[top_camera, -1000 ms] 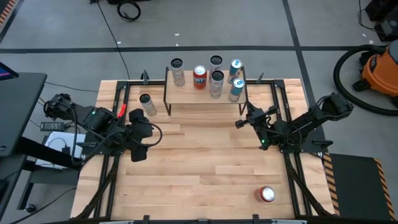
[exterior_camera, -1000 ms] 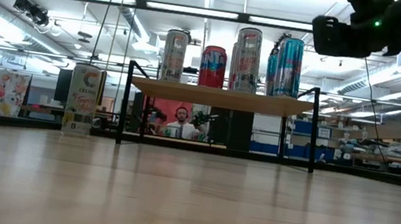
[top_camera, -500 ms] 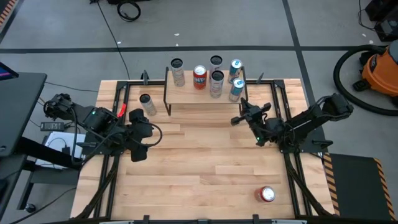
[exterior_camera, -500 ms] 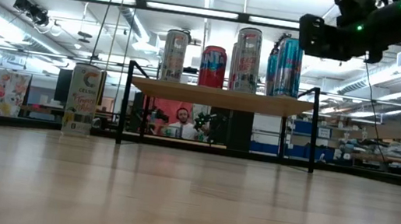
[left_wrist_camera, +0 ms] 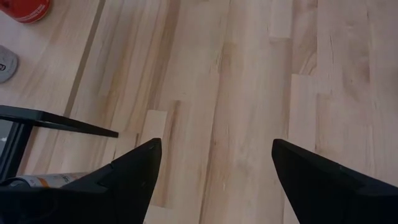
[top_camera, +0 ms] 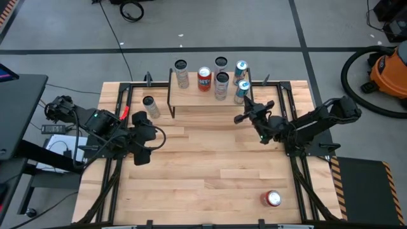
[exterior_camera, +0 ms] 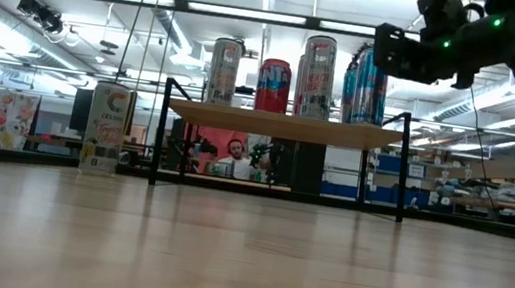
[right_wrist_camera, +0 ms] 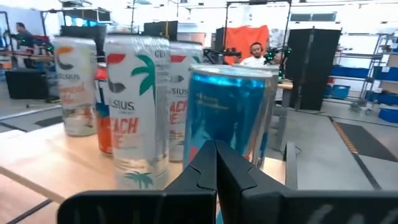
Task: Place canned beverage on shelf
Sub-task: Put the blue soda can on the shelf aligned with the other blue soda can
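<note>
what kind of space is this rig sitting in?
Likely a robotics lab or workshop: a concrete floor with taped lines, an orange shop vacuum beside the table, and, in the low view, open ceiling lights and a person seated at benches behind the shelf.

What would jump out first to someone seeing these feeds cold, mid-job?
The cluster of six cans standing on the shelf at the table's far edge draws the eye first. Next comes the right claw, shut and empty, raised just in front of the shelf's right end near the blue can. Two cans are off the shelf: one upright left of it and a red one near the front right corner.
</note>
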`<state>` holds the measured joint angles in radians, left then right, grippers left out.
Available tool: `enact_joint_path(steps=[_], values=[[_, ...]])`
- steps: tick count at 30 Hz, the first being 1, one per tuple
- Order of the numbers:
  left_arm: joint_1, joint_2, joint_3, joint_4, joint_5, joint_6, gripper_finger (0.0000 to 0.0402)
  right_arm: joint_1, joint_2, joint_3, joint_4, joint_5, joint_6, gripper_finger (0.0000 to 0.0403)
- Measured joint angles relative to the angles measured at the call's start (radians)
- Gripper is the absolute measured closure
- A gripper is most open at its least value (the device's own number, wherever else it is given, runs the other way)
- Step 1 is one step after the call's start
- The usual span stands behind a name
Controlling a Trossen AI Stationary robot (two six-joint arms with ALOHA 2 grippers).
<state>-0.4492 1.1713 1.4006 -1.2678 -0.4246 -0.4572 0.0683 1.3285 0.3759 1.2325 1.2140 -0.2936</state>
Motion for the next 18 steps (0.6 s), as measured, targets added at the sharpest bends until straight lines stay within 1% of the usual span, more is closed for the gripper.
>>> enact_joint_path(steps=[4, 7, 13, 18], values=[[0.000, 0.000, 0.000, 0.000, 0.000, 0.000, 0.0086, -0.040, 0.000, 0.000, -0.098, -0.037, 0.101, 0.0400], [0.000, 0.000, 0.000, 0.000, 0.000, 0.000, 0.0086, -0.063, 0.000, 0.000, -0.139, -0.063, 0.145, 0.0400], [0.000, 0.000, 0.000, 0.000, 0.000, 0.000, 0.0086, -0.077, 0.000, 0.000, -0.136, -0.070, 0.160, 0.0400], [0.000, 0.000, 0.000, 0.000, -0.001, 0.000, 0.0086, -0.101, 0.000, 0.000, -0.134, -0.109, 0.165, 0.0400]])
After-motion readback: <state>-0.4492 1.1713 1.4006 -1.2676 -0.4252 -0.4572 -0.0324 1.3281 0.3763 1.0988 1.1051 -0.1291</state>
